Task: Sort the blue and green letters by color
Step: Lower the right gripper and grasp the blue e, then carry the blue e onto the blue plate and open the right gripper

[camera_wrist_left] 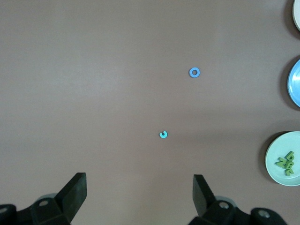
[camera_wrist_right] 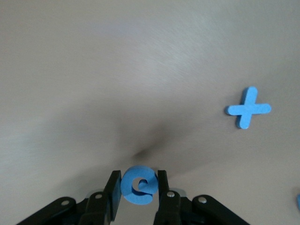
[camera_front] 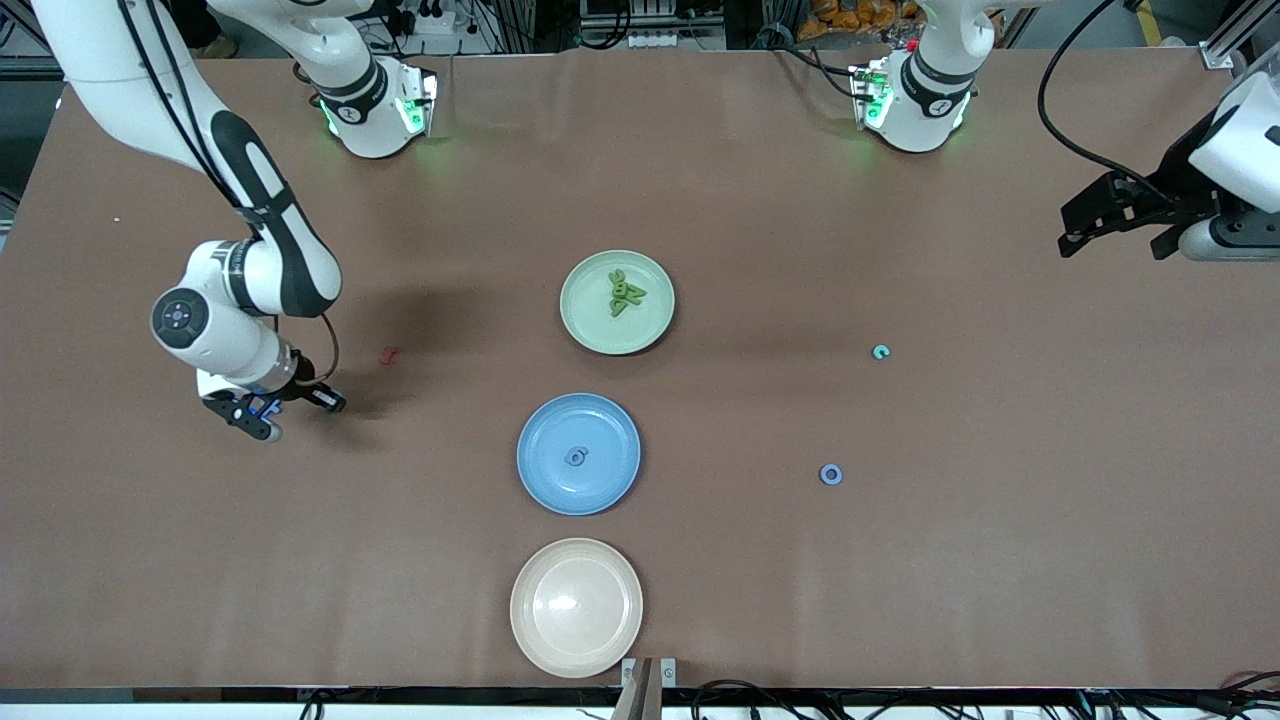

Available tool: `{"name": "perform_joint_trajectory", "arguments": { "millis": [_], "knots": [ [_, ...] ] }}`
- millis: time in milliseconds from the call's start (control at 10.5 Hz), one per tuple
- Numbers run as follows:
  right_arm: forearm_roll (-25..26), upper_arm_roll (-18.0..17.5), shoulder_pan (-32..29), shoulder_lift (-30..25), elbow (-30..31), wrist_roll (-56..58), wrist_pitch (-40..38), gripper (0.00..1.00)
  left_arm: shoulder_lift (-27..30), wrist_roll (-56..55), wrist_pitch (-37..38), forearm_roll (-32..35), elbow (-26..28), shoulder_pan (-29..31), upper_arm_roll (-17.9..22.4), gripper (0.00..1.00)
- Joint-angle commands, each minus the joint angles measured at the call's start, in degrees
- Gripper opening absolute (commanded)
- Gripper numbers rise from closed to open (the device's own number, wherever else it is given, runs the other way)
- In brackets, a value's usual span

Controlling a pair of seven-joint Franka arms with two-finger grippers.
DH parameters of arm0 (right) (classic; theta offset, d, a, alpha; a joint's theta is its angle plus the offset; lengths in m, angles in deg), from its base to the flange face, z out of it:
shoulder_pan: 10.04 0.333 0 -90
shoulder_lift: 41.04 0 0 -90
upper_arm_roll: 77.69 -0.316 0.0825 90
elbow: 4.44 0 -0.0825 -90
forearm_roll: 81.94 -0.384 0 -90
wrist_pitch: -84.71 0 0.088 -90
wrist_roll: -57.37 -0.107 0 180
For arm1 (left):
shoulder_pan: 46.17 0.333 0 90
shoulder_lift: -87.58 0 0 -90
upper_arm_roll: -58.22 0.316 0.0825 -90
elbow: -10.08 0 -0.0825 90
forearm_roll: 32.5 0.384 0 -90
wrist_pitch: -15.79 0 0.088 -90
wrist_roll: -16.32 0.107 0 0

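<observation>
The right gripper (camera_wrist_right: 138, 187), at the bench's (camera_front: 900, 580) nine o'clock, clamps a blue letter (camera_wrist_right: 138, 185) between its fingers. The left gripper (camera_wrist_left: 139, 187) waits at three o'clock, fingers spread wide.

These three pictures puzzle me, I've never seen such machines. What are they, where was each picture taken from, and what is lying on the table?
Two robot arms share a brown table. One picture looks down from high across it; the other two come from cameras on the arms' wrists. The right gripper, low over the right arm's end, is shut on a blue letter; a blue plus lies beside it. The left gripper waits open, up over the left arm's end. Three plates sit mid-table: a green plate with green letters, a blue plate with one blue piece, and a cream plate. A blue ring, a teal letter and a dark red letter lie loose.
</observation>
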Motion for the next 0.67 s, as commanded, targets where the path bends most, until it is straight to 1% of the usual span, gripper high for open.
{"name": "perform_joint_trajectory", "arguments": {
  "millis": [0,190,381,571],
  "knots": [
    [0.3,-0.5,4.7,-3.0,-6.1,-1.0,-7.9,0.00,0.3,0.4,0.5,0.1,-0.2,-0.5,-0.3,1.00],
    [-1.5,-0.5,10.1,-2.0,-10.6,-1.9,-7.9,0.00,-0.1,0.4,0.5,0.2,-0.3,-0.6,-0.3,1.00],
    [-2.1,-0.5,16.6,0.9,-15.8,-1.9,-7.4,0.00,-0.2,0.4,0.3,0.3,-0.5,-0.7,-0.3,1.00],
    [-2.2,-0.5,21.7,4.6,-21.3,-2.2,-7.2,0.00,-0.2,0.4,0.4,0.3,-0.4,-0.5,-0.4,1.00]
  ]
}}
